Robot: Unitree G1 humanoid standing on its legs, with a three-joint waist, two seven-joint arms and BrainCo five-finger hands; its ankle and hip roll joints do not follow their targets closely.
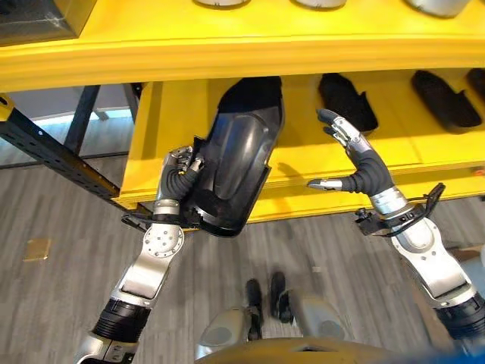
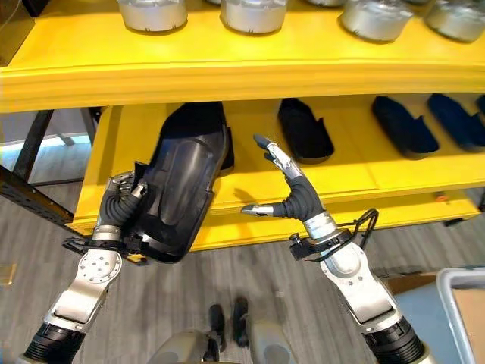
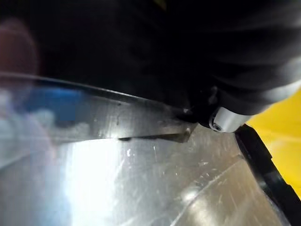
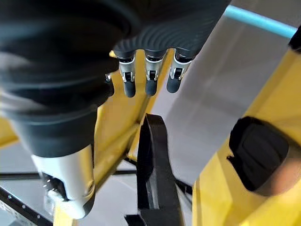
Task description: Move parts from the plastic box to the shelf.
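A large black curved plastic part (image 1: 236,159) hangs tilted at the front of the yellow lower shelf (image 1: 303,178), its top end reaching into the shelf opening. My left hand (image 1: 180,162) is shut on the part's left edge, fingers curled round the rim. The part's glossy surface (image 3: 141,188) shows close up in the left wrist view. My right hand (image 2: 292,193) is open just right of the part, fingers and thumb spread and apart from it. Its thumb points toward the part's thin edge (image 4: 153,160).
Other black parts (image 2: 305,130) (image 2: 403,125) lie in a row further right on the lower shelf. Silver metal cans (image 2: 254,14) stand on the upper shelf. A grey plastic box (image 2: 455,284) shows at the lower right. A black perforated frame (image 1: 53,155) runs at the left.
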